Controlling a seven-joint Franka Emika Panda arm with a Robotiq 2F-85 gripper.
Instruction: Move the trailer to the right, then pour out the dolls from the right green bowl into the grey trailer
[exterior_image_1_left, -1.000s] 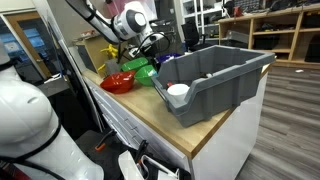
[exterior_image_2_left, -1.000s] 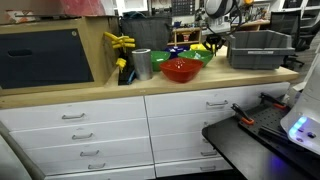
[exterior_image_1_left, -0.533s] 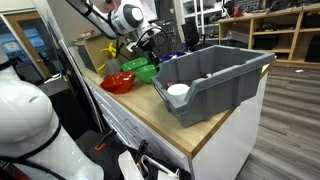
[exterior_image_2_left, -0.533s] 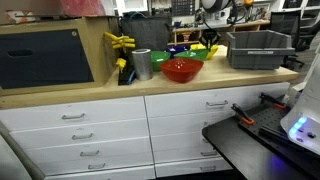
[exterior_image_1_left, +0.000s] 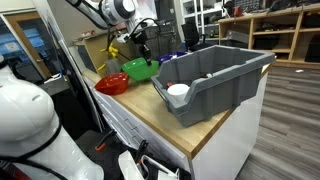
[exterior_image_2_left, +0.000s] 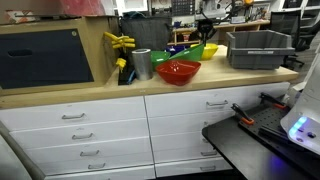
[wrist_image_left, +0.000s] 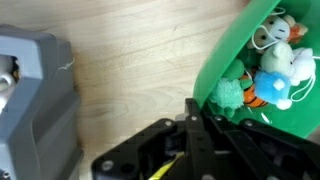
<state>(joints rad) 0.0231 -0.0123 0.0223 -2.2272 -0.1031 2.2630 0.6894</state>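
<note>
The right green bowl (wrist_image_left: 228, 55) is pinched at its rim by the gripper (wrist_image_left: 197, 108), left of the trailer (exterior_image_1_left: 225, 85), which seems already placed. The dolls (wrist_image_left: 272, 60) are not yet poured.

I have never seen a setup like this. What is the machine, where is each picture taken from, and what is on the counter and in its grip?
The machine is a single robot arm, steered by a person. At its end is a two-fingered tool. Two pictures come from cameras standing outside the robot, looking at the same wooden counter from different places. The third comes from a camera on the wrist, looking along the tool. On the counter stand a big grey trailer, with a white round thing inside it, and a red bowl. The tool is closed on the rim of a green bowl. In an exterior view the bowl looks lifted off the counter. A few small soft toys lie inside it.
</note>
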